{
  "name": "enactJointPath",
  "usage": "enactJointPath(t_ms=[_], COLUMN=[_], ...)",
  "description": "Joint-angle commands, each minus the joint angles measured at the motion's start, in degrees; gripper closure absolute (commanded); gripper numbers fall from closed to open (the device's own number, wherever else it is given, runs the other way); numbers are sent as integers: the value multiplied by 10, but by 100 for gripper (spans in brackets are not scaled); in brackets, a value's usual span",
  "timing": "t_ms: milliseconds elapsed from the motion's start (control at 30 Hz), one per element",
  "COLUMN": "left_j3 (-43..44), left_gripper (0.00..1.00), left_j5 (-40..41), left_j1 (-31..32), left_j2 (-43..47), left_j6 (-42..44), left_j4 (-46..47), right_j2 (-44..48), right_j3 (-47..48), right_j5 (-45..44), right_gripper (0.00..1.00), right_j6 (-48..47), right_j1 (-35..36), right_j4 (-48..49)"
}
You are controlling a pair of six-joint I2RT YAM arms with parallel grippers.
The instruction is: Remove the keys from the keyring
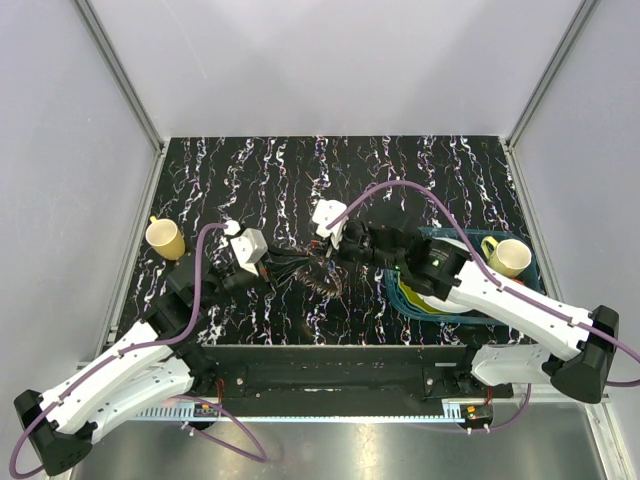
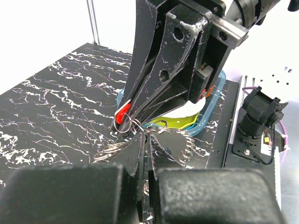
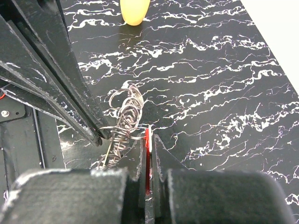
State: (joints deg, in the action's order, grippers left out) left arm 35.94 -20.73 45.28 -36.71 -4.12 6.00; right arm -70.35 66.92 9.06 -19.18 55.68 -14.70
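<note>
The keyring [image 1: 312,274] is a tangle of silvery wire rings, held high above the black marbled table between my two grippers. My left gripper [image 1: 275,268] is shut on one of its rings; in the left wrist view its tips [image 2: 145,136] pinch the wire, with loose rings [image 2: 111,150] hanging to the left. My right gripper [image 1: 335,262] is shut on the red key [image 3: 147,140], seen edge-on between its jaws, and the ring cluster [image 3: 125,112] hangs just left of it. The red key head also shows in the left wrist view [image 2: 122,112]. The blue key is hidden.
A yellow mug [image 1: 165,238] stands at the left of the table. Another yellow mug [image 1: 508,257] sits at the right in a teal tray [image 1: 395,300] holding a yellow-green plate [image 2: 177,122]. White walls enclose the table.
</note>
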Motion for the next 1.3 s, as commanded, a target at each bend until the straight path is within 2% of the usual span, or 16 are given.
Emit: enactJointPath(t_ms=[0, 300, 433, 567, 800, 833, 900, 1033, 1200, 1267], left_j3=[2, -3, -32, -48, -33, -32, -31, -27, -25, -24], left_gripper=[100, 100, 100, 100, 100, 100, 100, 100, 100, 100], left_j5=[-51, -10, 2, 4, 23, 24, 22, 16, -2, -6], left_j1=[16, 15, 15, 16, 15, 15, 15, 15, 15, 15], left_j2=[16, 9, 14, 13, 7, 5, 4, 0, -4, -4], left_j6=[-12, -33, -99, -135, -119, -117, -115, -112, -105, -98], left_j4=[53, 59, 151, 209, 189, 188, 188, 187, 187, 182], right_j2=[19, 51, 72, 86, 107, 113, 117, 128, 139, 151], right_j3=[-9, -31, -42, -67, -107, -109, -112, -107, -90, -83], right_j5=[-53, -40, -21, 34, 64, 63, 61, 54, 61, 70], right_gripper=[100, 100, 100, 100, 90, 82, 79, 73, 59, 58], right_j6=[-2, -28, -48, -60, -74, -78, -82, -90, -84, -67], right_j1=[-25, -25, -25, -24, -25, -26, -25, -25, -25, -25], right_j4=[52, 78, 98, 105, 107, 107, 102, 76, 38, 30])
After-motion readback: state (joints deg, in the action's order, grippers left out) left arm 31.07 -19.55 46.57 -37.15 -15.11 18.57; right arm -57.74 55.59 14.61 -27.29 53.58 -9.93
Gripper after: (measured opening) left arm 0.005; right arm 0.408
